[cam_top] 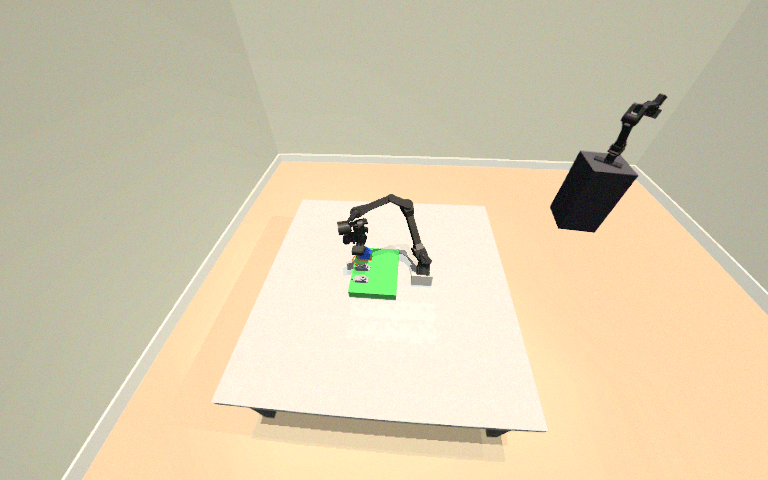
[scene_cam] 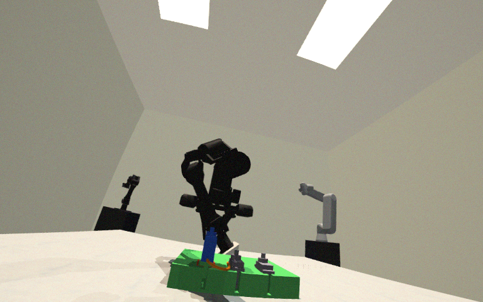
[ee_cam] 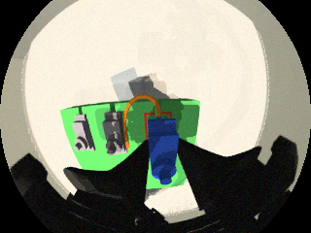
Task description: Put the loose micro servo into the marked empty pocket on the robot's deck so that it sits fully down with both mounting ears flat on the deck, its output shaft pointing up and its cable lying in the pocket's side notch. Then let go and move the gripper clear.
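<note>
The pincer (ee_cam: pixel 163 155) gripped the blue micro servo (ee_cam: pixel 162 149) upright over the green deck's (ee_cam: pixel 91 158) red-marked pocket (ee_cam: pixel 157 116), orange cable (ee_cam: pixel 134 105) looping aside.

The black two-fingered hand (ee_cam: pixel 162 162) is clamped on the blue box-shaped micro servo (ee_cam: pixel 162 149), whose long body points away from the camera toward the bright green flat deck (ee_cam: pixel 93 119). The servo's far end overlaps a red-outlined rectangular pocket (ee_cam: pixel 157 116) at the deck's far edge. A thin orange cable (ee_cam: pixel 138 101) arcs from the servo up and to the left over the deck. Two grey seated servos (ee_cam: pixel 97 135) stand side by side left of the pocket. The deck lies on the pale cream desk (ee_cam: pixel 162 46).
</note>
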You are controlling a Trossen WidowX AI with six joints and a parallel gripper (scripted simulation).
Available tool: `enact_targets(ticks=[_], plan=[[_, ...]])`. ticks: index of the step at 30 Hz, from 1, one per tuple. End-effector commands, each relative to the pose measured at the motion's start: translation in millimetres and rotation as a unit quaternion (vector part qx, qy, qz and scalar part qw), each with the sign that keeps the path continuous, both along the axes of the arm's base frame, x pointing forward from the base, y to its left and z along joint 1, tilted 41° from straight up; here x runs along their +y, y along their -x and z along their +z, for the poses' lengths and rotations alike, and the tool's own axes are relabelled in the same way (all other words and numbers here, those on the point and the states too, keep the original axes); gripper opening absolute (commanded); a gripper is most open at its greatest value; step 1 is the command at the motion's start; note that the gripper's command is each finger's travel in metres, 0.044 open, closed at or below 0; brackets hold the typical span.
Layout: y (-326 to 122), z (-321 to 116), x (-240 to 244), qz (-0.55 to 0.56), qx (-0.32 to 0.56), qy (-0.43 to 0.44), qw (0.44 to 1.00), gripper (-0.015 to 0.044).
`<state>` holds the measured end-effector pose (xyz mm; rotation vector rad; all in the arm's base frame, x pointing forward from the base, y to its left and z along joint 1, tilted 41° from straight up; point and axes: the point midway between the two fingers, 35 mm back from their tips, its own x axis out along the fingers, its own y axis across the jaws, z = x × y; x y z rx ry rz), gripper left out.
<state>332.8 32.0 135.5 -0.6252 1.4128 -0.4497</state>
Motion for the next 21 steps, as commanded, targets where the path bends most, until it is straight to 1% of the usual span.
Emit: enact_targets(ticks=[1,21], plan=[[-1,-1,-2,0.002,-0.001,0.001,1.0,0.0],[-3,-17,-15,0.002,-0.001,0.001,1.0,0.0]])
